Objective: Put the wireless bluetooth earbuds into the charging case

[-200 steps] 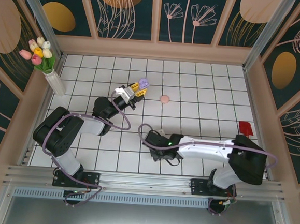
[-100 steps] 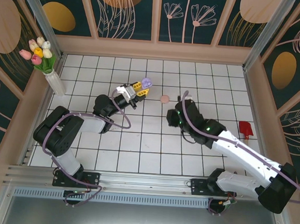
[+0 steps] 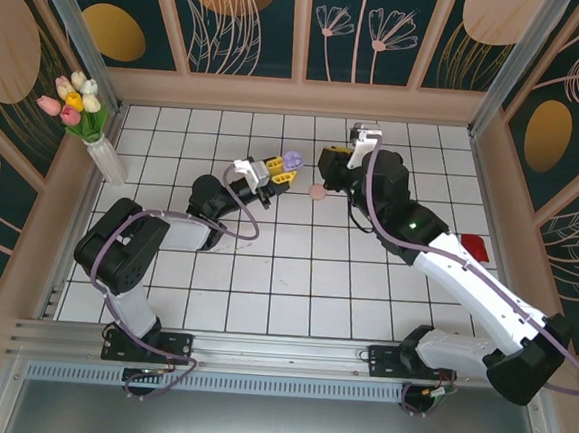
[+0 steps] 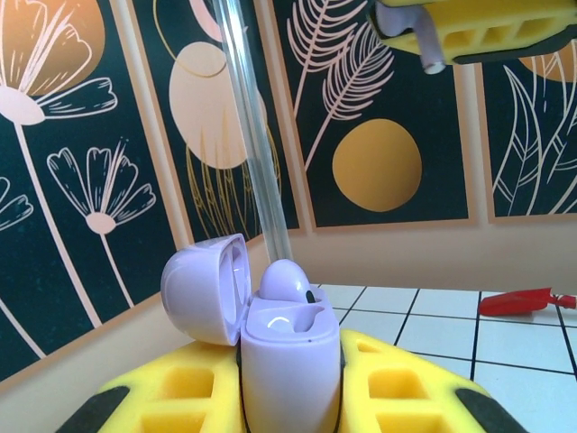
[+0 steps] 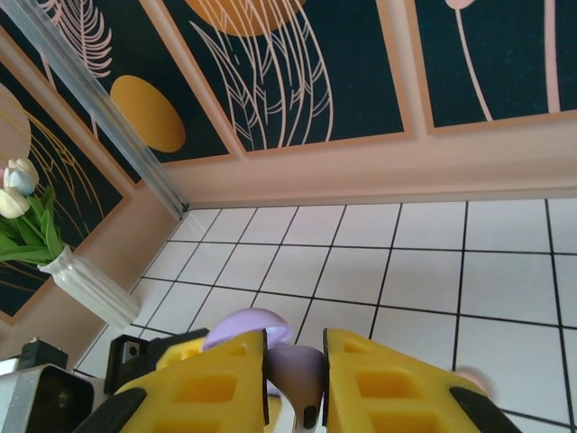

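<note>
Left wrist | your left fingers [image 4: 171, 397] grasp the open lilac charging case [image 4: 288, 361] | your right fingers [image 5: 379, 379] clench a lilac earbud [image 5: 297, 372] above it

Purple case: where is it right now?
In the top view the purple case is left of centre, lid open, clamped in the left gripper, with the pink disc on the tiles just to its right.
</note>
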Robot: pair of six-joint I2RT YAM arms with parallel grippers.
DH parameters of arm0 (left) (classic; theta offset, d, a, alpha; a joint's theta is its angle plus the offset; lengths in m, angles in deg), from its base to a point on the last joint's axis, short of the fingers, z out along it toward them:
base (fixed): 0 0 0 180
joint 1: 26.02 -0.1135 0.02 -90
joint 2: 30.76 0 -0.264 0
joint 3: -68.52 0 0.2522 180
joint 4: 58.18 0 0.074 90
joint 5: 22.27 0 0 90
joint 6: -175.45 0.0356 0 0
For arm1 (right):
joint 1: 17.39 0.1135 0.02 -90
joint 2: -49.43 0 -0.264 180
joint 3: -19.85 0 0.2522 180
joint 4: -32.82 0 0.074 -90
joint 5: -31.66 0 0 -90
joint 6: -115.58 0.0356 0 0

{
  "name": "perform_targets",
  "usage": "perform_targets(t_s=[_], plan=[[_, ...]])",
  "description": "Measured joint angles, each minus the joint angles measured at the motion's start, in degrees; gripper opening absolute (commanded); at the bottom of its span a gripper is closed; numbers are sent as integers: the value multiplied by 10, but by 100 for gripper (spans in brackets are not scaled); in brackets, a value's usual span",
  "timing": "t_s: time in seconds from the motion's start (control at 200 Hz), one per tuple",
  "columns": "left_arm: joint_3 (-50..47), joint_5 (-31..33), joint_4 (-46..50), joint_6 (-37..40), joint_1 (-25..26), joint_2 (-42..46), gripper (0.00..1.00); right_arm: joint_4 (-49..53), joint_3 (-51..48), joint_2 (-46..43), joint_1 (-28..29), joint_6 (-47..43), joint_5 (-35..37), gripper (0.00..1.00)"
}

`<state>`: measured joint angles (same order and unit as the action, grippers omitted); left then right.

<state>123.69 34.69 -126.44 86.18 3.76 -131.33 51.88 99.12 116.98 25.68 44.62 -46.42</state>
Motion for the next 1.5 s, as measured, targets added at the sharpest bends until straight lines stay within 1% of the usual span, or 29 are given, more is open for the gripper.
perform_targets(t_s=[0.21,0.445,0.881,1.496], plan=[[25,0,11,-24,6,-10,0,-55,0,24,-3,-14,-25,19],[37,0,28,-30,6,-11,0,-98,0,50,-7,-22,-52,19],[43,0,39,-30,6,-14,0,-105,0,94,-8,-23,-90,19],[43,0,39,-30,6,-14,0,-105,0,108,-22,-23,-95,19]])
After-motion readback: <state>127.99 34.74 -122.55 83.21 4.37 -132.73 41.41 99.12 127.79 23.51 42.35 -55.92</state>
